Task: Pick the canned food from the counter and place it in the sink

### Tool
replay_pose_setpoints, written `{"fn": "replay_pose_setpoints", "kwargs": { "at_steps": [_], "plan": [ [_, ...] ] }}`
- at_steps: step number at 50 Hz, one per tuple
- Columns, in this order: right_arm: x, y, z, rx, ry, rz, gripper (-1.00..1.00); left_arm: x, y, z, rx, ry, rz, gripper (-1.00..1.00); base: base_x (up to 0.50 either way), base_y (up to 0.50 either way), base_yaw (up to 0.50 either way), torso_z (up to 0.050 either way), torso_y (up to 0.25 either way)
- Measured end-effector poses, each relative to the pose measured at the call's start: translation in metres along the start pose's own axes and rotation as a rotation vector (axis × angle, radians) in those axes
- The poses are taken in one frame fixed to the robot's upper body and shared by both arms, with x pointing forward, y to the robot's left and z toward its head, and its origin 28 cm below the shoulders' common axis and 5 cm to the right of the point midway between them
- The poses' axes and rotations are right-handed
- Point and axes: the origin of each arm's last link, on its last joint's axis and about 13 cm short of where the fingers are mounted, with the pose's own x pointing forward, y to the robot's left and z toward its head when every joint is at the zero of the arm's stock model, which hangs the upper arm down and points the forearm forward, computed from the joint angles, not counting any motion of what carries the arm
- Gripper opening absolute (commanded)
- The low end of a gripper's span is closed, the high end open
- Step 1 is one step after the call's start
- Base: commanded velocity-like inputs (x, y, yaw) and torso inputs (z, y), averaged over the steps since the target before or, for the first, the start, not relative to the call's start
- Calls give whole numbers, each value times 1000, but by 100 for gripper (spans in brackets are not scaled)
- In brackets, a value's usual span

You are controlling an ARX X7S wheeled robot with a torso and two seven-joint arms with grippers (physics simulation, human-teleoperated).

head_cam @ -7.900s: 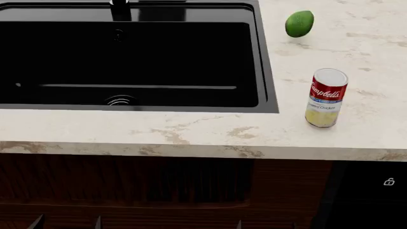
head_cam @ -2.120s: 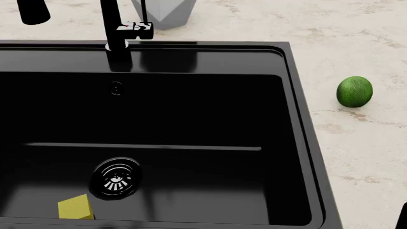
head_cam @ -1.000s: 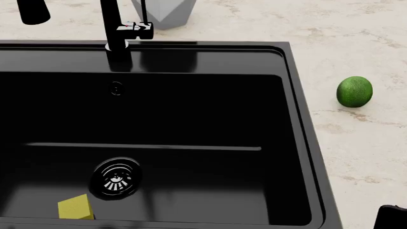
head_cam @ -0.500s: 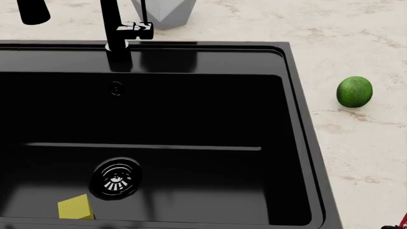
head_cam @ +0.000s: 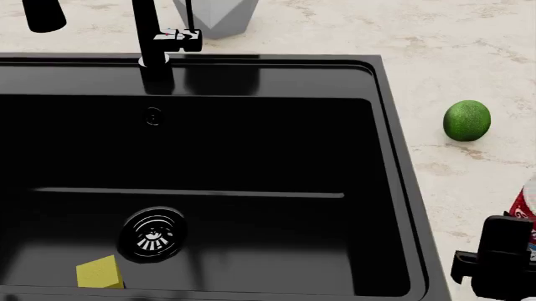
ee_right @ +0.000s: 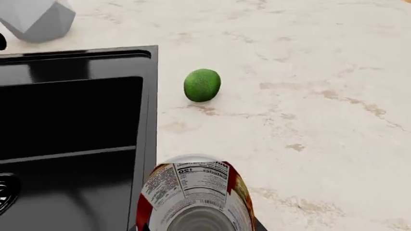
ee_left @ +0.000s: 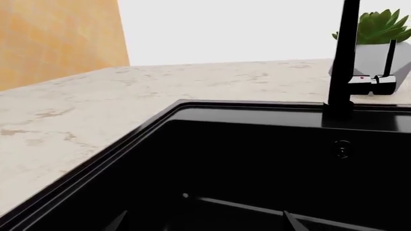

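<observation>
The canned food [ee_right: 196, 192], with a red and white label and a silver end, sits between my right gripper's [ee_right: 194, 226] dark fingers, held above the cream counter [ee_right: 308, 96] just right of the sink rim [ee_right: 149, 120]. In the head view the right gripper [head_cam: 503, 263] is at the bottom right corner, with a red and white sliver of the can [head_cam: 528, 210] behind it. The glossy black sink [head_cam: 393, 157] fills the left and middle of that view. My left gripper [ee_left: 204, 224] is open and empty, with only its fingertips [ee_left: 119, 222] showing over the sink [ee_left: 160, 125].
A round green fruit [head_cam: 466, 120] lies on the counter right of the sink and also shows in the right wrist view [ee_right: 202, 85]. A black faucet [head_cam: 155, 44] and a grey planter [head_cam: 216, 15] stand behind the basin. A yellow sponge [head_cam: 99, 273] lies beside the metal drain [head_cam: 153, 233].
My right gripper has risen into the bottom right corner of the head view, bringing the can with it. The sink, fruit and sponge have not moved.
</observation>
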Motion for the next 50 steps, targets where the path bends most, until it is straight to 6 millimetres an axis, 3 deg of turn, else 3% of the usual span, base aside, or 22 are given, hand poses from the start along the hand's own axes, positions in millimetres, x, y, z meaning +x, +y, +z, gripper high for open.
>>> {"fn": "replay_pose_setpoints", "kwargs": {
  "at_steps": [13, 28, 37, 50],
  "plan": [
    [27, 30, 35, -47, -16, 179, -100, 0, -1, 0, -2, 3, -6, 100, 0, 0, 0, 0, 0],
    [83, 77, 67, -127, 38, 391, -100, -1, -2, 2, -6, 1, -9, 100, 0, 0, 0, 0, 0],
    [122, 113, 70, -139, 96, 500, -100, 0, -3, 4, -11, -5, -13, 100, 0, 0, 0, 0, 0],
    [166, 162, 59, -168, 165, 611, -100, 1, -5, 5, -14, -12, -21, 100, 0, 0, 0, 0, 1]
  ]
}}
